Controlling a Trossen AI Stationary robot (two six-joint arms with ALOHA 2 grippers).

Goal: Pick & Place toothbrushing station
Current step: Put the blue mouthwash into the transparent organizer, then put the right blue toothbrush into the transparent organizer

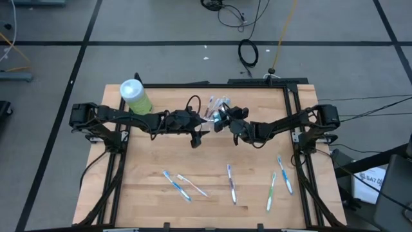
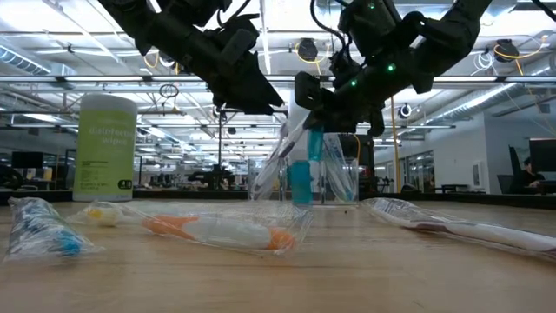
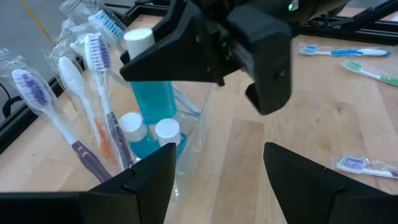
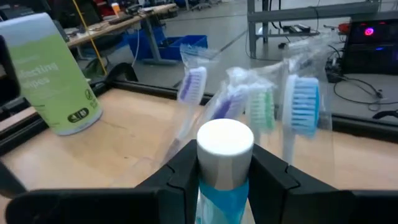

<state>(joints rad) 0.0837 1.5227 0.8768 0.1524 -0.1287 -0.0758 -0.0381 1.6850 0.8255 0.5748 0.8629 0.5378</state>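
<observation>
A small clear cup [image 3: 194,118] stands at the table's middle far part [image 1: 217,106]. It holds several wrapped toothbrushes [image 3: 93,56] and two small white-capped blue tubes [image 3: 166,129]. My right gripper [image 4: 225,171] is at the cup from the right [image 1: 223,119], shut on a third blue tube with a white cap [image 4: 225,144]. My left gripper [image 3: 217,165] is open just left of the cup [image 1: 198,131], its fingers up near the cup's rim; I cannot tell whether they touch it. My right gripper pinches the blue tube just below its white cap [image 4: 224,180] between its two fingers. The fingers come from the table's right, slanting down. The tube stands upright, its lower end [image 3: 152,102] down inside the clear cup among the toothbrushes.
A big light-green bottle with a white cap [image 1: 135,96] stands at the far left. Several wrapped toothbrushes lie loose on the near half of the table [image 1: 175,185] [image 1: 230,182] [image 1: 284,174]. Black frame rails [image 1: 293,109] run along the table's edges.
</observation>
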